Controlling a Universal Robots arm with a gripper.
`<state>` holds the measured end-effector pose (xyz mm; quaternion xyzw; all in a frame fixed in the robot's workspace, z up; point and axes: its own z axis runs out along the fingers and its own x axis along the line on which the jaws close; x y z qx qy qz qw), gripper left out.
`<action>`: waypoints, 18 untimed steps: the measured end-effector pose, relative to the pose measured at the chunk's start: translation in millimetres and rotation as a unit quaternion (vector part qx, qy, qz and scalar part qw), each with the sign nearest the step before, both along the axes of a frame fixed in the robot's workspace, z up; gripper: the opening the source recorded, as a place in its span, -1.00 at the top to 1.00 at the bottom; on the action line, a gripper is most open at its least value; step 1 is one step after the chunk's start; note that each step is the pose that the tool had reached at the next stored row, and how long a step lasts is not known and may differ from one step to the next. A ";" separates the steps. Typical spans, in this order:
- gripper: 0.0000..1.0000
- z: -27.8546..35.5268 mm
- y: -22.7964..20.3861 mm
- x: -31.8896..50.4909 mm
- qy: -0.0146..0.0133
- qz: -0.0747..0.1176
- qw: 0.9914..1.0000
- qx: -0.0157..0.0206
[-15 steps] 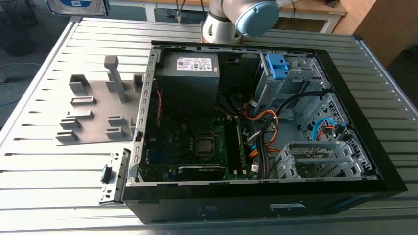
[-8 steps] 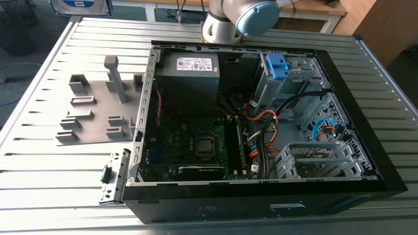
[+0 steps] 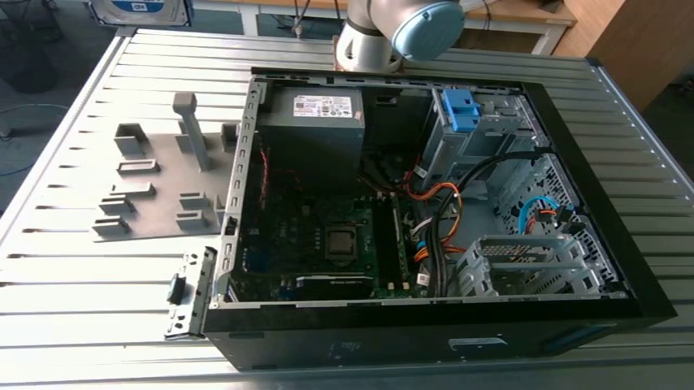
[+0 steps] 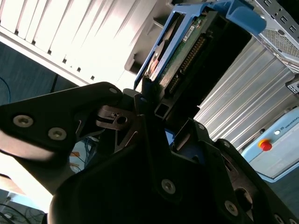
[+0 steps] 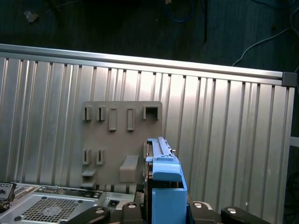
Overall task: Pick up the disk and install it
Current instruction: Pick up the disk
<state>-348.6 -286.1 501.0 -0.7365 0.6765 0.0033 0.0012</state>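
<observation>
In the exterior view, the black computer case (image 3: 434, 333) lies on its side on the ribbed silver metal table (image 3: 65, 284). Its side panel is off, I think so that the inside can be reached from above. Inside are the grey boxy power supply (image 3: 314, 122) and the silver drive cage with a blue plastic latch (image 3: 461, 110). Beside the case, toward the exterior view's left, lies a flat grey plastic holder plate with upright slots (image 3: 152, 195). The slots probably keep parts standing on edge so they are easy to grasp.

In the second wrist view, the black gripper (image 4: 156, 105) has the disk (image 4: 180, 46), a silver-grey metal hard drive in a blue plastic bracket. The fingers (image 4: 93, 107) are clamped on its near end. The exact contact is dark and half hidden, so I cannot say whether they press the bracket or the metal. The disk is seen edge-on, with its green circuit side and connector pins visible. It points away from the wrist and touches nothing else.

In the first wrist view, the disk (image 5: 163, 172) hangs in the air over the table, in front of the holder plate. A corner of the case with a perforated grille (image 5: 46, 207) is close by. Holding the disk by one end leaves its far end and long sides free, which suits sliding it into a narrow bay. The disk is lifted but not yet in the case.
</observation>
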 end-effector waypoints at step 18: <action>0.26 0.0 0.0 16.8 0.000 0.000 1.000 0.000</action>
